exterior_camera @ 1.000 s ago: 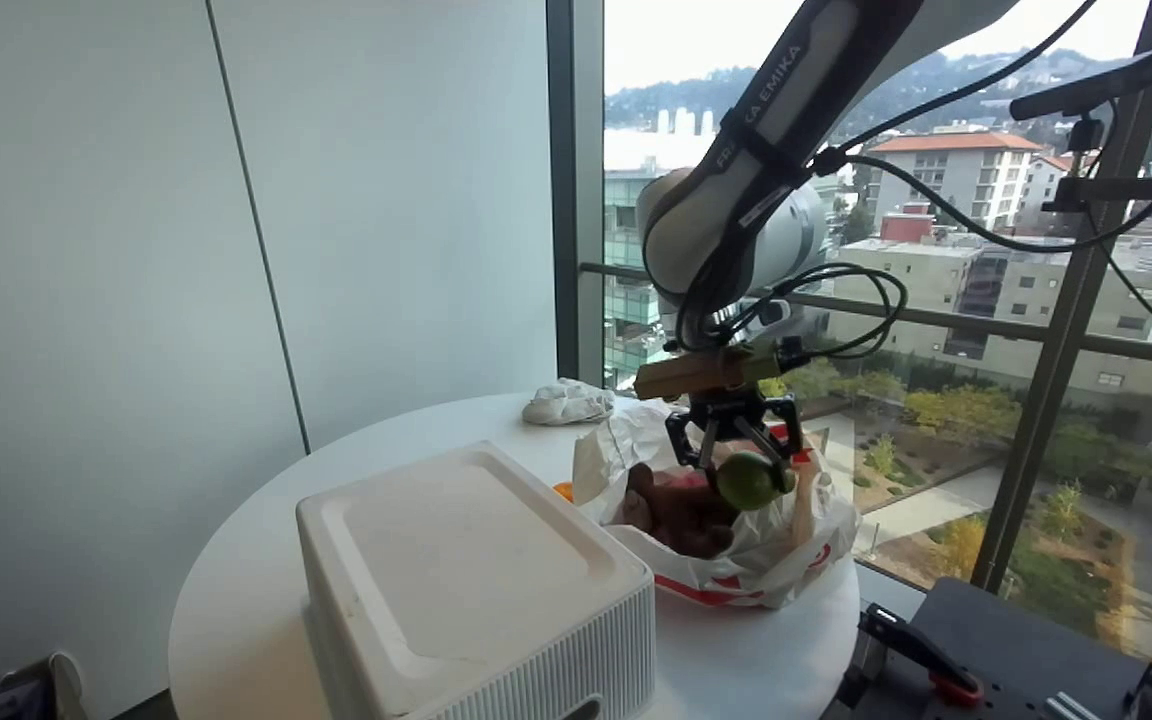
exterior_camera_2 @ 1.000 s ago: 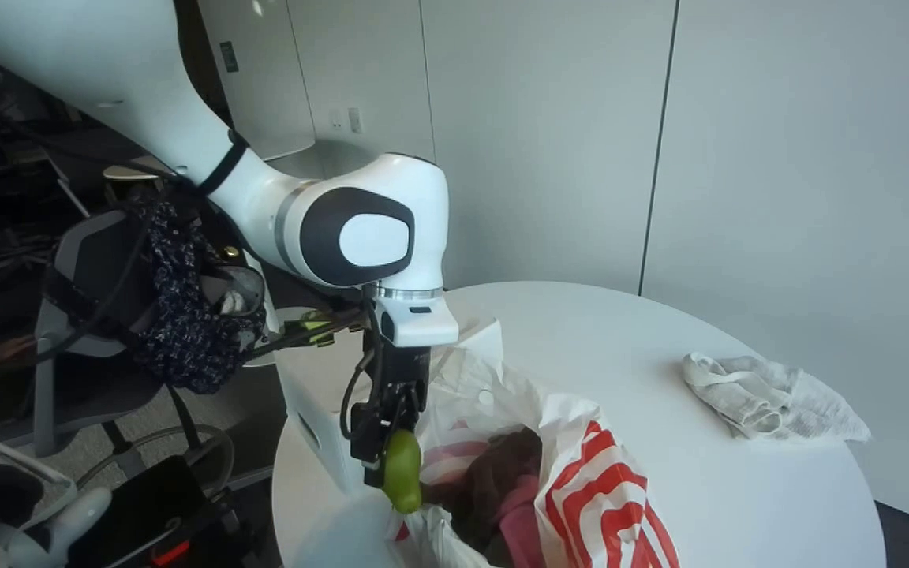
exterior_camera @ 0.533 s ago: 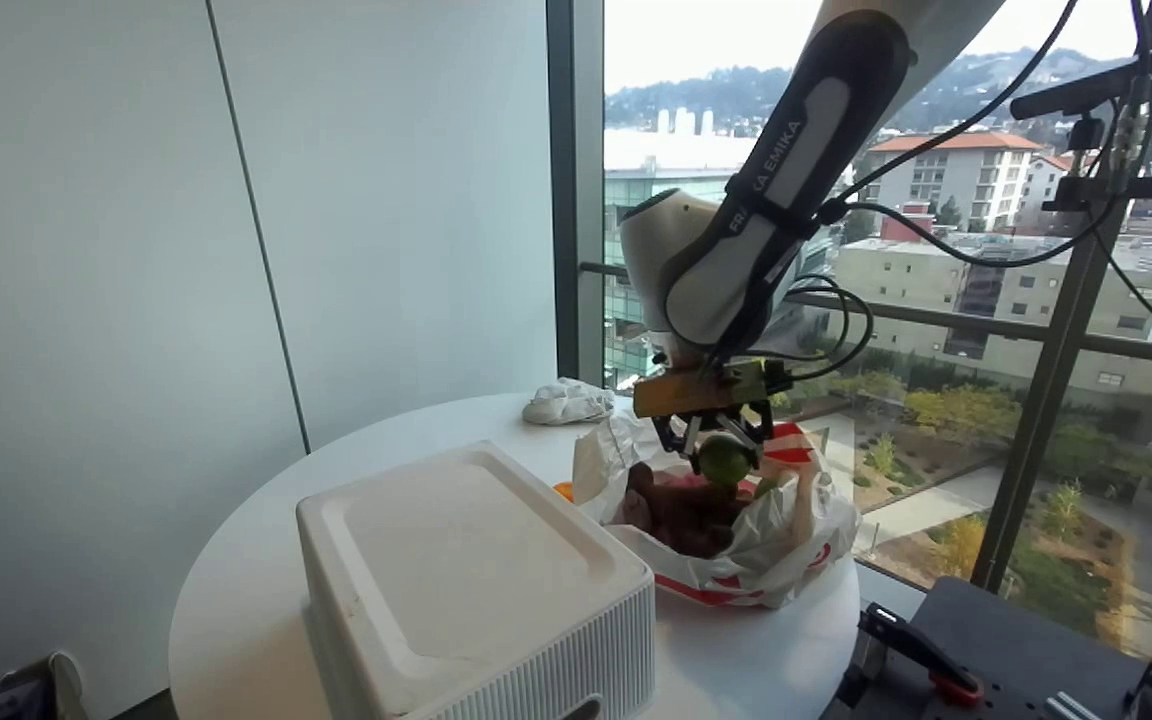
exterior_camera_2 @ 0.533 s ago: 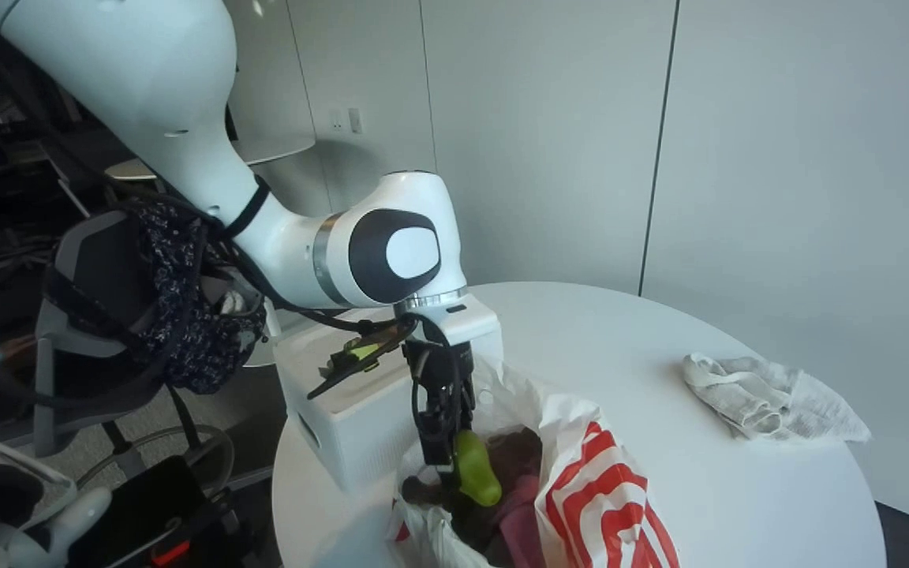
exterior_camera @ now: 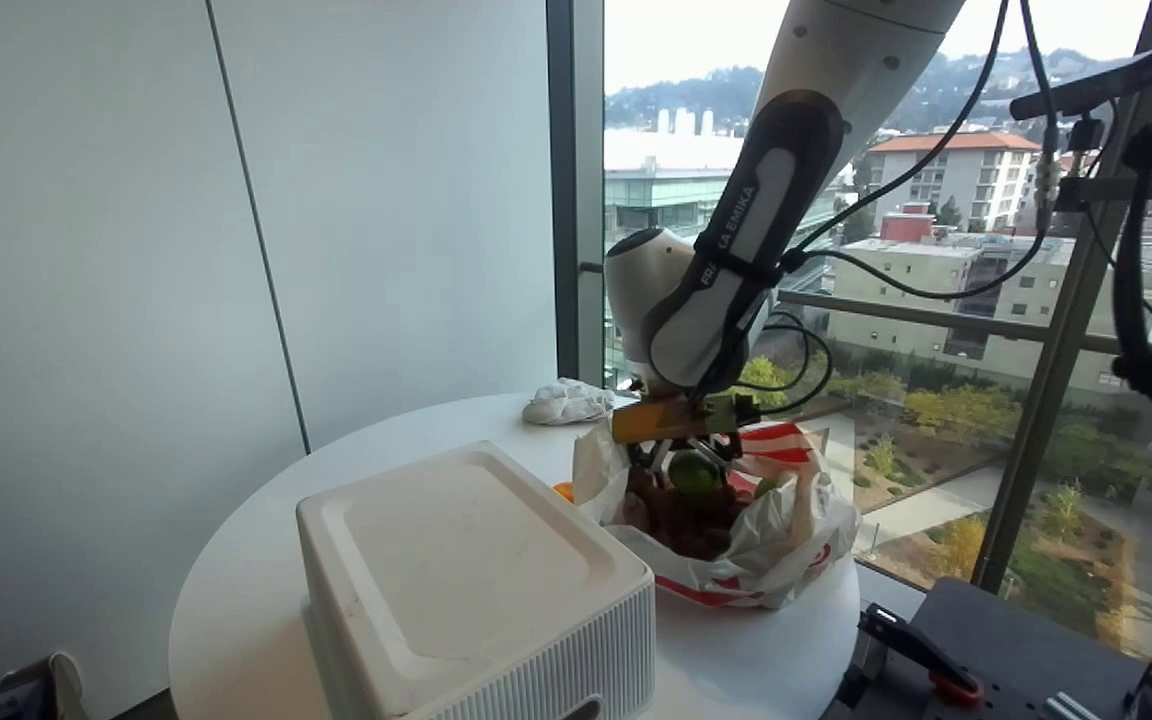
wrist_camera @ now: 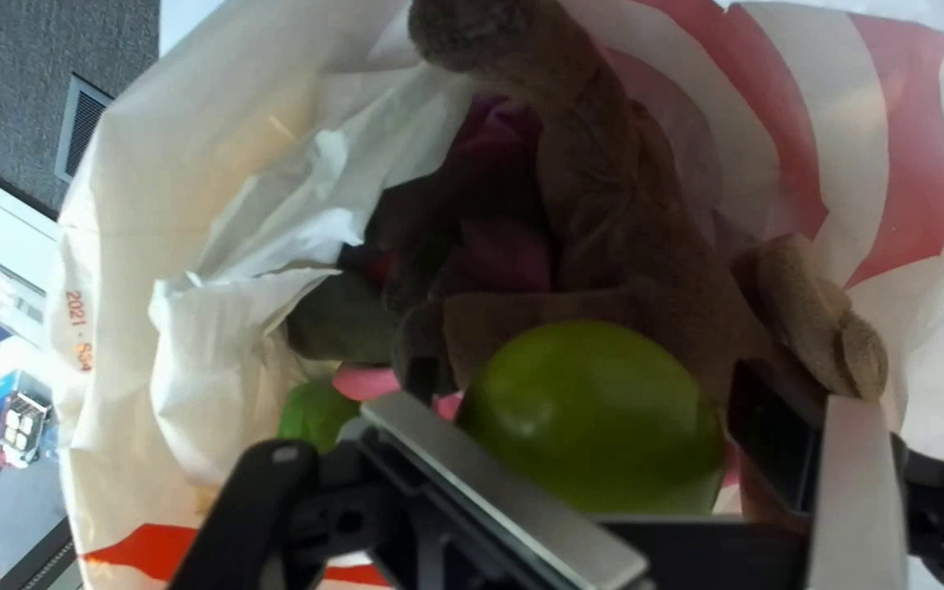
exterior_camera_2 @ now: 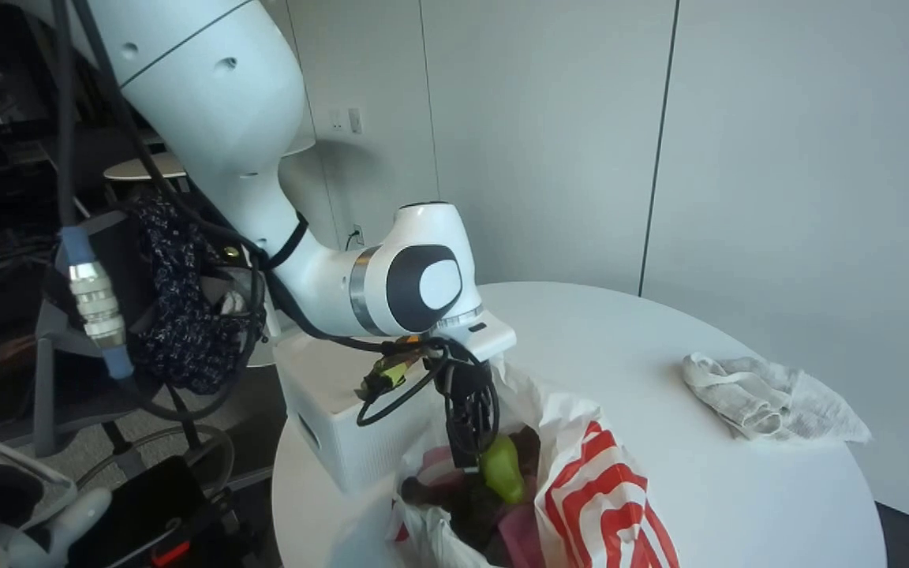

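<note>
A: The tool [wrist_camera: 583, 381]?

B: Jaws spread wide astride the green fruit [wrist_camera: 599, 426], not clasping it.

A: The fruit's position?

B: Within the striped bag [exterior_camera_2: 581, 473], near the edge of the worktop [exterior_camera: 246, 580] by the window [exterior_camera: 926, 400].

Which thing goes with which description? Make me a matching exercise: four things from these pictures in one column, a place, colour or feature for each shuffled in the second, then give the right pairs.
Things
1. Pear-shaped object
2. Cloth
3. Bag
4. Box

Descriptions
A. Ribbed along a side
B. Green, between the jaws of the gripper
C. White with red stripes
D. Lying on the table, apart from the other listed things

Right pairs: 1-B, 2-D, 3-C, 4-A
</note>
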{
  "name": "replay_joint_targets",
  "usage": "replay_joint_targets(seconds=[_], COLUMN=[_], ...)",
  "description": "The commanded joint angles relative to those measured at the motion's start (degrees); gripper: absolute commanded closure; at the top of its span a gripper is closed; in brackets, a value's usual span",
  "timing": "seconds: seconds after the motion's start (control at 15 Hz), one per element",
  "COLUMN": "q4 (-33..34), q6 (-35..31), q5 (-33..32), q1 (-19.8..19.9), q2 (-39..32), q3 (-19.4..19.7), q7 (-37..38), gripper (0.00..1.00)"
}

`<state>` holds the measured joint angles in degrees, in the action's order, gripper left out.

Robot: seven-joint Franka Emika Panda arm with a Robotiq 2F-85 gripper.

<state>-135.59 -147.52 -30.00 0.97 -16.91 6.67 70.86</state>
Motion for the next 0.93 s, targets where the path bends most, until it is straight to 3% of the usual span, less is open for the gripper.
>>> replay_joint_targets(seconds=[0.0, 0.13, 0.47, 0.73, 0.87], q4=[0.14, -0.68, -8.18, -13.74, -16.02], q6=[1.31, 3.50, 4.08, 5.57, 5.58], q5=[-2.46, -4.15, 17.04, 31.69, 32.88], q1=[-4.16, -5.37, -1.86, -2.48, -1.97], q2=[3.80, 7.15, 16.85, 21.50, 23.17], q3=[2.95, 3.42, -3.15, -4.90, -4.65], q7=[0.52, 0.96, -19.41, -36.97, -45.71], gripper=[0.00, 0.00, 0.00, 0.00, 0.00])
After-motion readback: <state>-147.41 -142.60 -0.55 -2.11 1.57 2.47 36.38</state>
